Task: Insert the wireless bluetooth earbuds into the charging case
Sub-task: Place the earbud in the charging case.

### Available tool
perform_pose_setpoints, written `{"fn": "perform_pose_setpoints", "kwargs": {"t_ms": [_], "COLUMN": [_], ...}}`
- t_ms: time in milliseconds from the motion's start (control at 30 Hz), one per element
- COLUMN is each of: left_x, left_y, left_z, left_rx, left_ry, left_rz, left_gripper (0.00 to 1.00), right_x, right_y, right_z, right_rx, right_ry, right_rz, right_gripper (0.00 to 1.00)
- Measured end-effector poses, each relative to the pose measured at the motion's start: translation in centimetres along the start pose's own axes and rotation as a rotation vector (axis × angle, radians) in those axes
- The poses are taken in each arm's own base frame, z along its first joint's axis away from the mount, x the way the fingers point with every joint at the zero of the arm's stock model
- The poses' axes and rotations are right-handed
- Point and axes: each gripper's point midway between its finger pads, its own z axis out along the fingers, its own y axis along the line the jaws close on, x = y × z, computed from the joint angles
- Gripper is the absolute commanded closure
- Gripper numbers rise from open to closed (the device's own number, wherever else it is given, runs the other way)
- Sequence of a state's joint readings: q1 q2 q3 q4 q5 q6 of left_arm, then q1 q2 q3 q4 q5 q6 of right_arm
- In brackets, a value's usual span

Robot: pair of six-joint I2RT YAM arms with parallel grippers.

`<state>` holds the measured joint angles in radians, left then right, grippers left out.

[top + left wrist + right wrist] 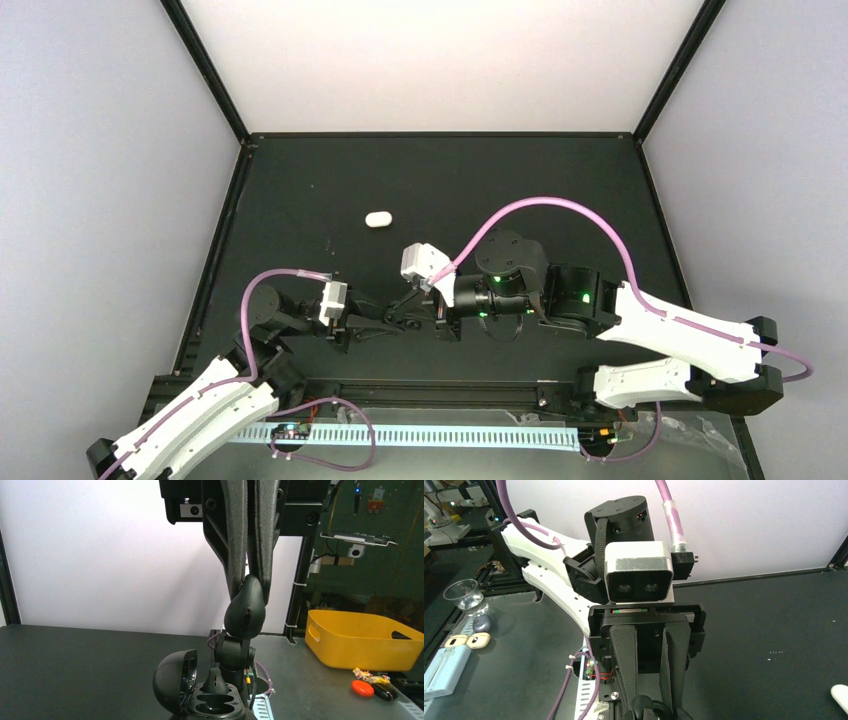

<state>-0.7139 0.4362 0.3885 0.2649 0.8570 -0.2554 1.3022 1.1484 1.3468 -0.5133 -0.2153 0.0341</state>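
Observation:
In the left wrist view the black charging case [215,702] stands open at the bottom edge, its lid [172,680] swung left. One black earbud [215,680] stands in its far slot and the near slot is empty. My left gripper [385,325] is shut on the case; its own fingertips are hidden below the frame. My right gripper [247,587] hangs from above, shut on a second black earbud [244,612] held above and behind the case. The right wrist view shows the left gripper's fingers [624,670] reaching down to the case [644,711]. No white earbuds are in view.
A closed white case [378,219] lies on the black mat behind the grippers and also shows in the right wrist view [840,695]. Off the mat are a yellow bin [360,640], a red item [362,687], a glass beaker [464,592] and two beige cases [469,641].

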Motion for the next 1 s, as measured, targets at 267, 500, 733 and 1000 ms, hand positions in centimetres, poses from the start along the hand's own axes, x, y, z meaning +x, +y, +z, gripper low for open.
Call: {"fn": "perform_pose_setpoints", "kwargs": {"t_ms": [267, 500, 733, 1000], "left_x": [0.0, 0.0, 0.0, 0.0], "left_y": [0.0, 0.0, 0.0, 0.0], "left_z": [0.0, 0.0, 0.0, 0.0], "left_rx": [0.0, 0.0, 0.0, 0.0], "left_ry": [0.0, 0.0, 0.0, 0.0], "left_rz": [0.0, 0.0, 0.0, -0.001], "left_gripper": [0.99, 0.98, 0.98, 0.98], "right_x": [0.6, 1.9, 2.6, 3.3], "right_y": [-0.2, -0.5, -0.9, -1.3], "right_z": [0.3, 0.8, 1.0, 1.2], "right_rx": [0.008, 0.018, 0.037, 0.058], "right_ry": [0.014, 0.039, 0.051, 0.06], "right_rz": [0.005, 0.022, 0.03, 0.032], "right_gripper": [0.99, 0.99, 0.99, 0.99]}}
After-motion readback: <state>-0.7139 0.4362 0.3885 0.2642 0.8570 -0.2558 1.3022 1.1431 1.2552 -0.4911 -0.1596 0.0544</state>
